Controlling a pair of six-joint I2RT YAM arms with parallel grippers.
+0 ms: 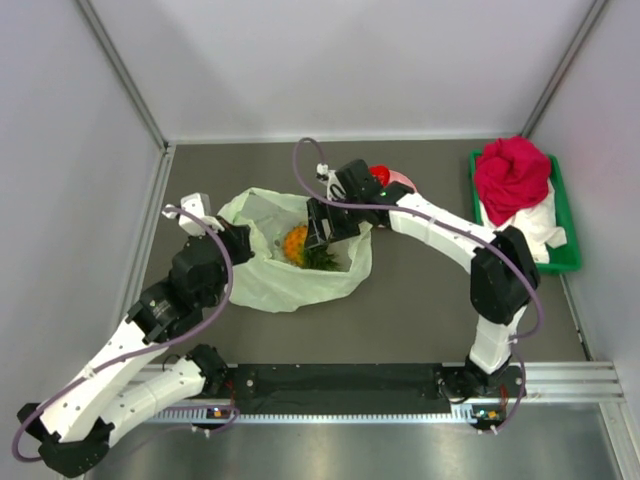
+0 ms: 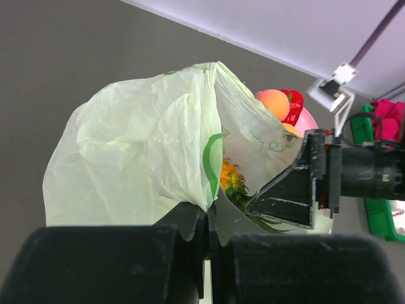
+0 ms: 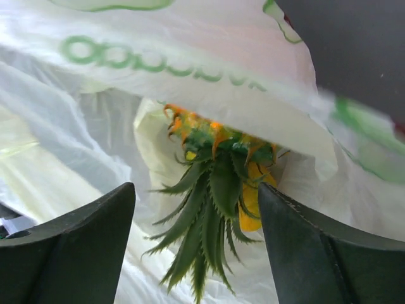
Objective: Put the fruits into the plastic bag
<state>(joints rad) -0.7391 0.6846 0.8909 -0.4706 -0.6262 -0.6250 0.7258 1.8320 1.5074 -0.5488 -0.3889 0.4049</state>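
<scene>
The pineapple [image 3: 218, 183] lies inside the plastic bag [image 2: 126, 145], with its crown of green leaves pointing toward the right tool [image 1: 322, 228], which hangs just above it at the bag's open mouth. That tool's two fingers [image 3: 69, 247] stand wide apart, one on each side of the crown (the fruit sits free between them, not held).

Across the bag from the right tool, the left tool [image 2: 207, 228] is pressed together on the bag's rim. A fold of the thin pale-green film is pinched between its fingers and held up. The rest of the bag hangs open around the pineapple, beyond and beside the left tool.

Behind the right tool, past its wrist, a pink plate [image 2: 308, 120] carries an orange fruit [image 2: 272, 103] and a red fruit [image 2: 293, 106]. The two sit close together, outside the bag.

Well off to the right tool's outer side, a green tray [image 1: 562, 265] holds a bundled red cloth [image 1: 512, 175].
</scene>
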